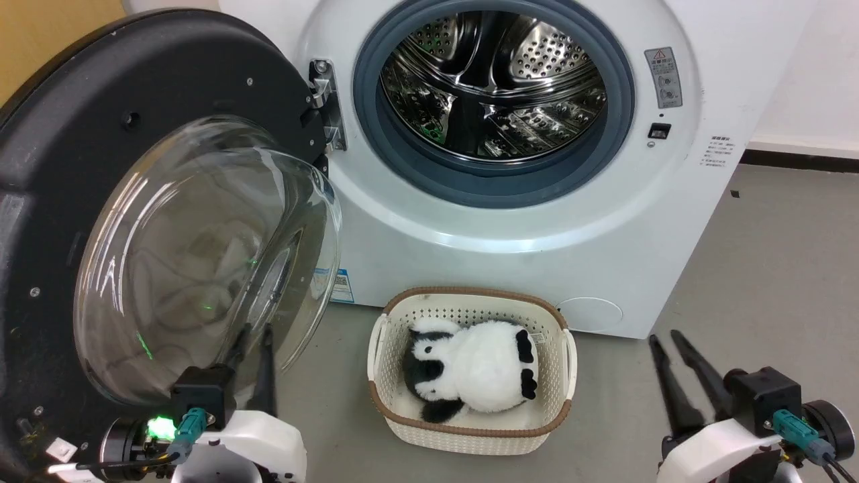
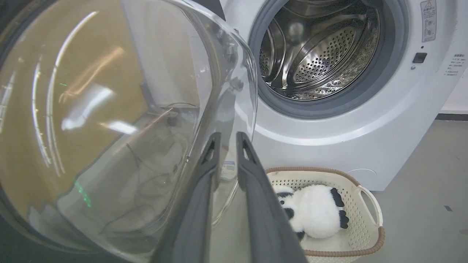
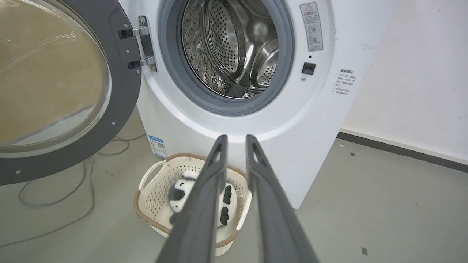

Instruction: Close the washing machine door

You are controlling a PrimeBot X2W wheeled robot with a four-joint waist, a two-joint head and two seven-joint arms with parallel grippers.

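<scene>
Two grippers are in view, and both are empty, each with its dark fingers nearly parallel and a narrow gap between them. The washing machine door (image 1: 201, 255) stands swung wide open on the robot's left. It hangs from the hinge (image 1: 327, 100) at the left edge of the grey rubber ring (image 1: 376, 144), and its matte inner rim and bulging glass bowl face the robot. The left gripper (image 1: 257, 332) points upward just before the lower right part of that bowl. In the left wrist view the left gripper (image 2: 228, 137) has its tips at the rim of the door (image 2: 109, 109) glass, and contact cannot be confirmed. The right gripper (image 1: 666, 337) waits at the lower right, well apart from the door, with the basket (image 1: 470, 296) and its panda toy (image 1: 470, 365) between the two arms. From the right wrist view the right gripper (image 3: 236, 138) looks toward the machine front, with the door (image 3: 55, 80) far off to one side. Judgement: the left arm is the nearer by a wide margin, and the door lies up and to the left of its jaws. The swing axis is vertical at the hinge, so the closing sweep must carry the free edge rightward toward the latch slot (image 1: 659, 130). The left gripper sits on the inner face — the side toward which the door must travel — so it probably has to reach around the free edge or draw on the bowl or rim. Risk — fingers slipping on the smooth glass.
</scene>
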